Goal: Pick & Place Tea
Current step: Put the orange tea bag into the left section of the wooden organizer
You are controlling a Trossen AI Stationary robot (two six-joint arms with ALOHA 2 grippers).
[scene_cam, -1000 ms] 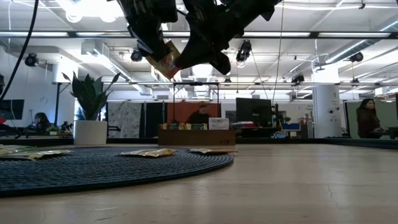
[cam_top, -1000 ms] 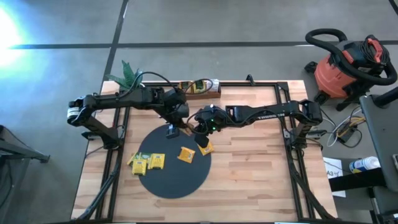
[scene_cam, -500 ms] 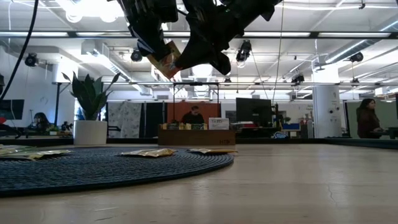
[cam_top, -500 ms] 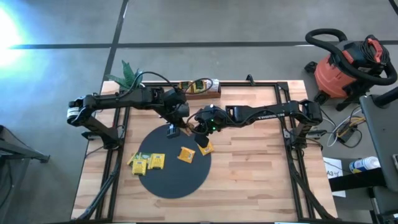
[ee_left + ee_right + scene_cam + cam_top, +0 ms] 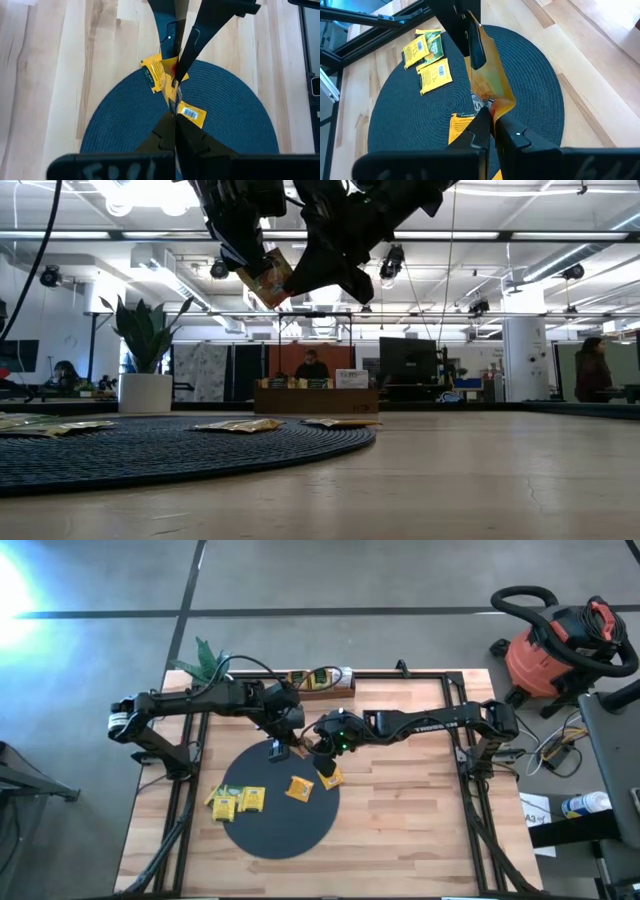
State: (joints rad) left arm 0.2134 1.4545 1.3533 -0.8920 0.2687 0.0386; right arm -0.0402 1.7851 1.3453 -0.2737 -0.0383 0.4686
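Both grippers pinched one tea packet together above the far edge of the black mat.

I had the left gripper (image 5: 297, 743) and the right gripper (image 5: 311, 747) meeting over the far rim of the black mat (image 5: 270, 830), each with its fingers pressed together on the same orange-yellow packet (image 5: 266, 277), which hung well clear of the mat in the low view. The right wrist view showed that packet (image 5: 487, 75) clamped at both ends, one arm on each. Four more yellow packets lay loose: two (image 5: 236, 802) side by side on the mat's left part, one (image 5: 299, 787) nearer its middle, one (image 5: 331, 778) at its right edge. I judged this a mid-air handover, not yet a placement. Next, I reckoned one gripper had to let go while the other kept its pinch, then carry the packet off the mat toward the wooden tray (image 5: 318, 680) beyond it.
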